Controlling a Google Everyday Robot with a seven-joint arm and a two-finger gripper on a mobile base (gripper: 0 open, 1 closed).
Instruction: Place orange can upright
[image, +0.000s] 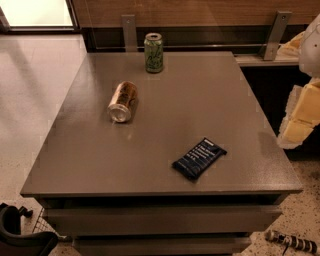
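The orange can (123, 101) lies on its side on the grey table (165, 165), left of the middle, with one silver end facing the front. My gripper (299, 119) shows as a white and yellowish shape at the right edge of the view, beyond the table's right side and far from the can. Nothing is seen in it.
A green can (153, 52) stands upright near the table's back edge. A dark blue snack bar packet (199, 158) lies front right of the middle. A wooden wall with metal brackets runs behind. A black object (20, 235) and a striped object (292, 242) are on the floor in front.
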